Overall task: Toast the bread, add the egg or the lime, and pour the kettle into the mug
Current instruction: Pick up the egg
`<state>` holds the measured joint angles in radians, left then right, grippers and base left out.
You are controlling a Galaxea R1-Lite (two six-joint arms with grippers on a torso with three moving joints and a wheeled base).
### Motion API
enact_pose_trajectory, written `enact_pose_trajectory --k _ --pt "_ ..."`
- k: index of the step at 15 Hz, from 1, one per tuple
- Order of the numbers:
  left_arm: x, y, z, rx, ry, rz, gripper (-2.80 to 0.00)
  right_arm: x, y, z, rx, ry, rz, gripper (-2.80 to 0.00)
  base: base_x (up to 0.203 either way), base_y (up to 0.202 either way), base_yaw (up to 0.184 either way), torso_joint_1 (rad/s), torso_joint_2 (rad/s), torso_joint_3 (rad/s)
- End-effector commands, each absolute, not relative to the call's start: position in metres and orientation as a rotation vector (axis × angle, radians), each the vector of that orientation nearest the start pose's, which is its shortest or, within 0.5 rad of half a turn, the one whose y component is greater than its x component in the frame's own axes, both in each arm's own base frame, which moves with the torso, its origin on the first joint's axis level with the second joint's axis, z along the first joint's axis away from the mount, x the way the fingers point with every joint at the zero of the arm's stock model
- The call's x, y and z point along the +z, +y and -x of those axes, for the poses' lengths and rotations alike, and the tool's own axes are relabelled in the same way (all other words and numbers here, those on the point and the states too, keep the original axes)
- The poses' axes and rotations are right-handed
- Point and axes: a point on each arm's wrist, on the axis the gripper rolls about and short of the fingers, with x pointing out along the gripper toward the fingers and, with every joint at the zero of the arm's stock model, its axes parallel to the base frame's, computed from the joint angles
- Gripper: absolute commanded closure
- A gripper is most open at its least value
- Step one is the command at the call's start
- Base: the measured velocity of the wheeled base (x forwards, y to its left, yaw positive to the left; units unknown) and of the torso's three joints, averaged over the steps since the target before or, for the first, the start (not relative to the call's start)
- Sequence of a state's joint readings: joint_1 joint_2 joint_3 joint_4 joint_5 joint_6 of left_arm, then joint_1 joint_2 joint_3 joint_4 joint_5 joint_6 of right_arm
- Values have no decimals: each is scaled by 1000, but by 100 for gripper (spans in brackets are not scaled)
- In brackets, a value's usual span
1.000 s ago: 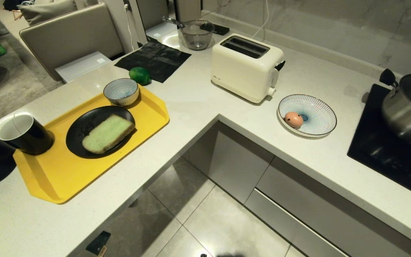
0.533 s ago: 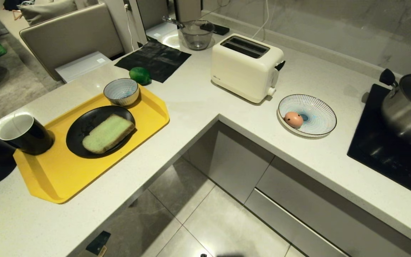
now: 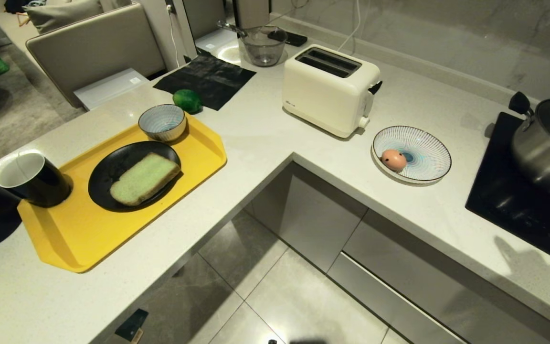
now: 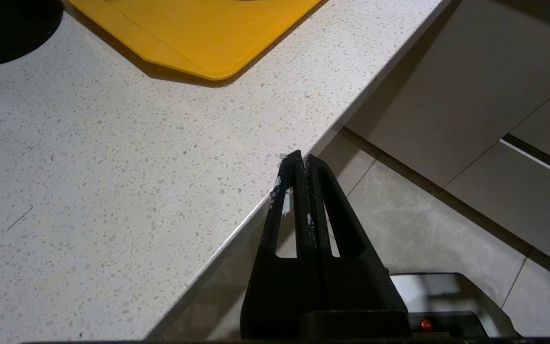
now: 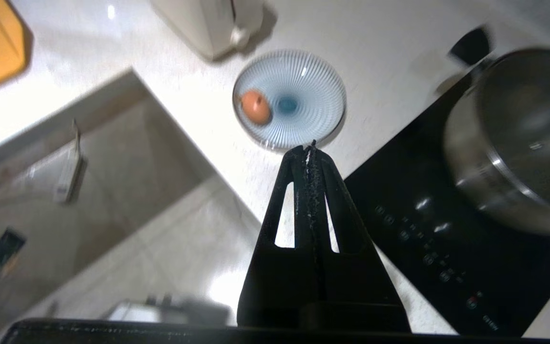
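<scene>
On black plate: bread; egg inside striped dish.

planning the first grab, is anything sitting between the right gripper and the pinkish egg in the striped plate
Nothing visible does. The shut right gripper hangs above the near rim of the blue-and-white striped plate, and the pinkish-brown egg lies uncovered inside it. The cream toaster stands beyond the plate, off that line.
</scene>
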<state>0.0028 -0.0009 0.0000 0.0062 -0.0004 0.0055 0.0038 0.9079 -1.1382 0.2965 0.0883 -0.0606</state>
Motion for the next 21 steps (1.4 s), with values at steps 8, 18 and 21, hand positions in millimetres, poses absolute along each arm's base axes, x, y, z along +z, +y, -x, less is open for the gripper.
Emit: enact_pose_trajectory --k 8,18,21 --pt "75 0 23 2 6 -6 0 323 30 -235 173 445 224 0 0 0 0 0 0 0" --pt "75 0 23 2 6 -6 0 288 39 -286 81 506 127 -280 0 0 0 0 0 0" --pt "75 0 23 2 6 -6 0 281 49 -307 98 352 113 -280 0 0 0 0 0 0"
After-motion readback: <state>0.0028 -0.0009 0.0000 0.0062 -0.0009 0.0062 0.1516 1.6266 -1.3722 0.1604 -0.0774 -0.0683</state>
